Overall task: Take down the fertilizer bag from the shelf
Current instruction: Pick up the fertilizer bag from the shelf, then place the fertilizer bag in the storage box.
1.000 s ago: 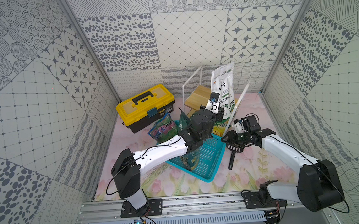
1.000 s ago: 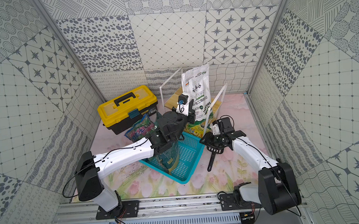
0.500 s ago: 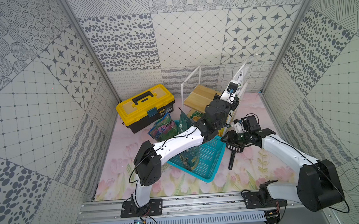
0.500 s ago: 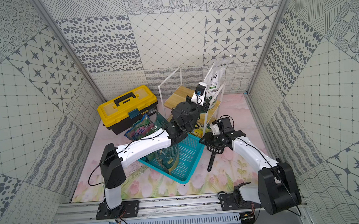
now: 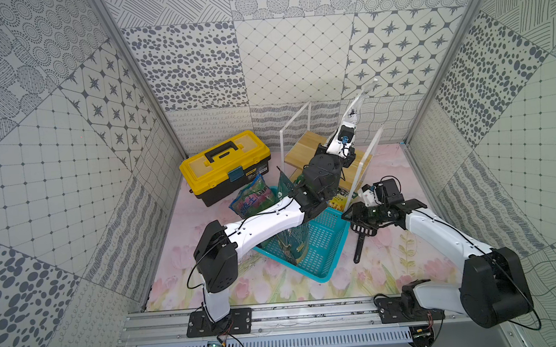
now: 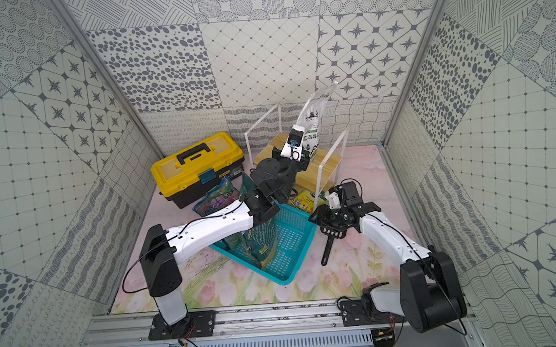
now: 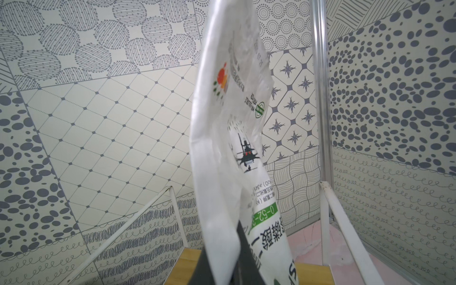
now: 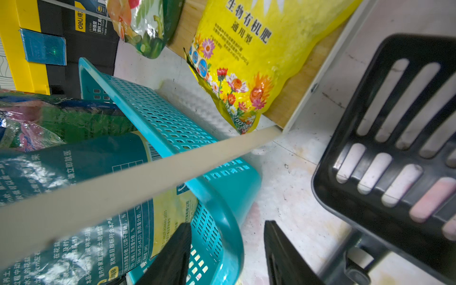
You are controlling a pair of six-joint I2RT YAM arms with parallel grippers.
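The fertilizer bag (image 5: 355, 107) (image 6: 315, 113) (image 7: 229, 123) is white with green and black print. It hangs upright, edge-on, above the back right of the shelf (image 5: 303, 147) (image 6: 266, 151) (image 7: 187, 261), a small rack of wooden boards between thin white panels. My left gripper (image 5: 347, 131) (image 6: 299, 136) (image 7: 222, 261) is shut on the bag's lower part. My right gripper (image 5: 353, 214) (image 6: 320, 218) (image 8: 227, 259) is low by the shelf's front right foot, open, its jaws either side of the teal basket's corner rim.
The teal basket (image 5: 328, 244) (image 6: 292, 247) (image 8: 158, 116) holds a dark green bag (image 5: 290, 243) (image 6: 258, 239). A yellow bag (image 8: 246, 49) (image 6: 305, 199) lies on the lower board. A black slotted hand tool (image 5: 362, 232) (image 8: 394, 148) lies beside my right gripper. A yellow toolbox (image 5: 225, 164) stands at the back left.
My left arm has lifted the bag higher over the shelf, turning it edge-on. The right arm has stayed put, its jaws a little wider.
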